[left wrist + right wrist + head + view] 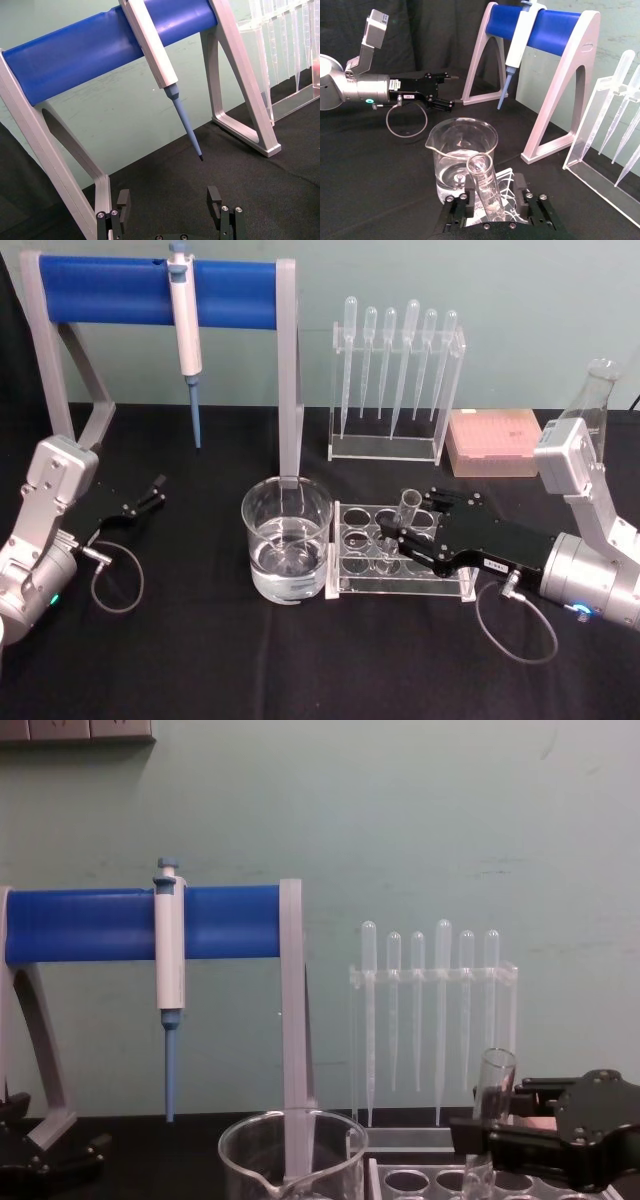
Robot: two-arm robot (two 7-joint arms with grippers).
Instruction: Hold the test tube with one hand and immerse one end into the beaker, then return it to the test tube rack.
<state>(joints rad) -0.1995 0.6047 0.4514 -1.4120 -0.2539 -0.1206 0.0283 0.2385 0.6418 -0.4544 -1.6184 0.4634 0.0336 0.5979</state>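
The test tube (409, 506) stands leaning in a clear rack (352, 585) just right of the beaker (287, 540), which holds clear liquid. My right gripper (412, 521) reaches in from the right with its fingers on either side of the tube. In the right wrist view the tube (485, 185) sits against one finger (464, 199), with a gap to the other, so the gripper (492, 196) is partly open. The chest view shows the tube (492, 1092) between the black gripper's fingers, beside the beaker (290, 1150). My left gripper (150, 495) rests open at the far left.
A blue-barred stand (150, 290) with a hanging pipettor (186, 330) rises behind the beaker. A clear rack of plastic pipettes (395, 380), a pink tip box (492, 440) and a glass flask (590, 400) stand at the back right. Cables loop beside both wrists.
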